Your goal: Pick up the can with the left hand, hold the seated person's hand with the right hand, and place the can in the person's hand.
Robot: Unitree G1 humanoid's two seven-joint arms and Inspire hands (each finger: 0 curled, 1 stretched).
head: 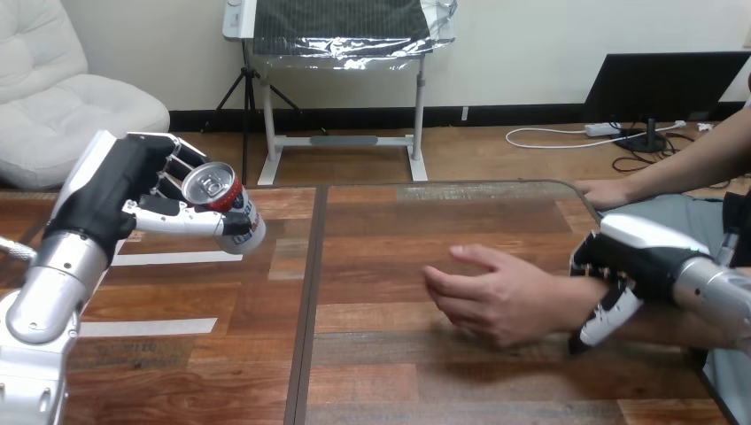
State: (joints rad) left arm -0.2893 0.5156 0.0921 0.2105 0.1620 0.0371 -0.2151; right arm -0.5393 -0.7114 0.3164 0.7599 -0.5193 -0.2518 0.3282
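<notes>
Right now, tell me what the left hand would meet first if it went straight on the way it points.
Probably the person's hand, open over the table; the left hand with the can points that way, though depth is unclear.

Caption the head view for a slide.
The left robot hand holds the can raised; the right robot hand clasps the person's wrist.
</notes>
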